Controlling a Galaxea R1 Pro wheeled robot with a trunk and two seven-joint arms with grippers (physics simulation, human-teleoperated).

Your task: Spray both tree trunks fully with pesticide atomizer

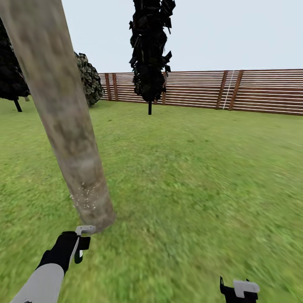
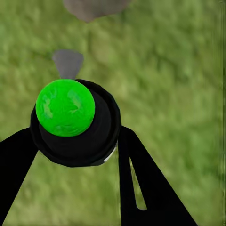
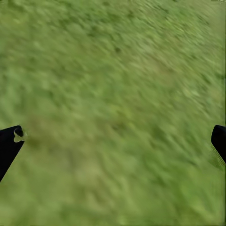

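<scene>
Jaws of the left gripper [image 2: 75, 141] pinched the pesticide atomizer [image 2: 70, 120], its green cap up, at seven o'clock in the head view, just beside the foot of the pale tree trunk [image 1: 63, 122]. White droplets [image 1: 86, 195] speckled the trunk low down. Over the lawn [image 3: 117, 94], the right gripper [image 3: 115, 141] held its jaws spread wide at five o'clock.

Mottled beige-grey trunk [image 1: 63, 122], bright green atomizer [image 2: 66, 107] cap, brown slat fence [image 1: 252, 90].
</scene>
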